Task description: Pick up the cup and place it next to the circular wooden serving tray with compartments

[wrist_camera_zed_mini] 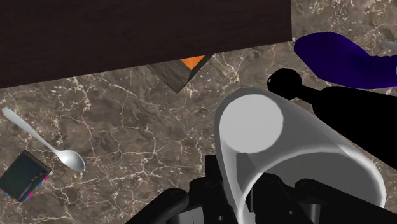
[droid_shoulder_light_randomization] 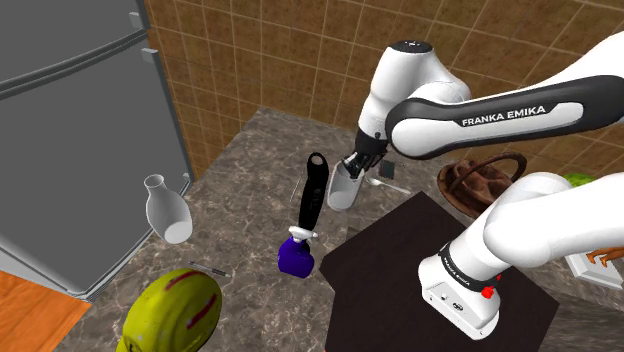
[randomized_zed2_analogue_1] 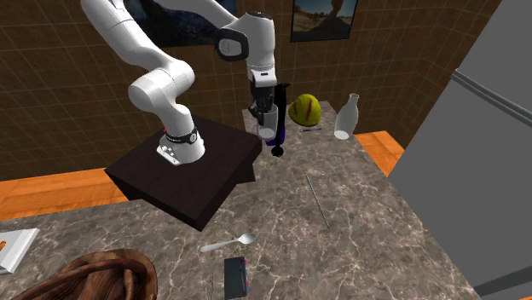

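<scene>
Right now your all-black two-finger gripper is closed on the pale grey-white cup. It pinches the cup's wall at the rim, one finger inside and one outside, so the cup hangs tilted directly under the gripper with its round floor facing the wrist camera. In the second exterior view the cup sits clear of the dark veined marble bench, just in front of the black long-handled utensil and the purple spray bottle. From the shoulder view you can see the cup beside that utensil and near the far corner of the dark stand. The round brown wooden serving tray lies well apart from the cup, on the other side of the arm. A metal spoon and a small dark box lie on the bench between cup and tray.
</scene>
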`<action>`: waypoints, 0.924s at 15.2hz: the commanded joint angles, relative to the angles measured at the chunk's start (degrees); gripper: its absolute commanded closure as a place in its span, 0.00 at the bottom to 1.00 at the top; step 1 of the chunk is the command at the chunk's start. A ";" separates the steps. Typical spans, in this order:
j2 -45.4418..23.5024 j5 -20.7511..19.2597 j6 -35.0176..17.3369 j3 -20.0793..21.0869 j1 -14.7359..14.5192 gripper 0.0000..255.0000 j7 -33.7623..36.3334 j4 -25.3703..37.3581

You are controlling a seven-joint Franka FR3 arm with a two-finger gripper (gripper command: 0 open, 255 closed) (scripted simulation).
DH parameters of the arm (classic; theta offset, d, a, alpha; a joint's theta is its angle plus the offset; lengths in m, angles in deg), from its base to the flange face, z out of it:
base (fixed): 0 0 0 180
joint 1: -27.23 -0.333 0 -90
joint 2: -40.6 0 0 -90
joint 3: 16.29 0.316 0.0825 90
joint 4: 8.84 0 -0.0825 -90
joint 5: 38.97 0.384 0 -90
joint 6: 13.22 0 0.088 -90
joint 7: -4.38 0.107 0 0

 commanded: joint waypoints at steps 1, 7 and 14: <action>1.11 -0.08 2.00 -0.33 -0.08 1.00 -0.09 0.89; 3.80 -0.53 7.78 -1.36 -0.08 1.00 -0.43 4.00; 5.92 -1.16 14.04 -2.44 0.08 1.00 -0.72 8.16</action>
